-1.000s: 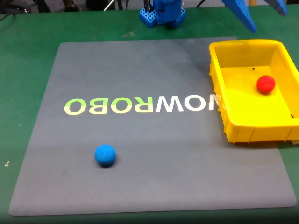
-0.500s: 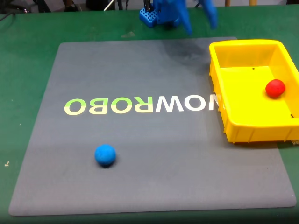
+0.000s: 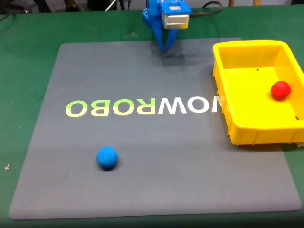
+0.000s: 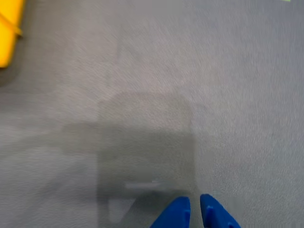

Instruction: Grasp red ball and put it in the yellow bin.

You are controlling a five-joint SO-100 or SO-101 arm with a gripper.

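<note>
Resting against the far-right wall inside the yellow bin (image 3: 237, 133), the red ball (image 3: 280, 89) looks delivered, so the empty tool (image 4: 194, 211), tips nearly together, hangs well clear of the bin.

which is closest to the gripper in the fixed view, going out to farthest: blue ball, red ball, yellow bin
Measured from the gripper at the top centre of the fixed view:
1. yellow bin, to its right; the near wall is closest.
2. red ball, inside the bin by its right wall.
3. blue ball, lower left on the grey mat, only slightly farther than the red ball.
</note>
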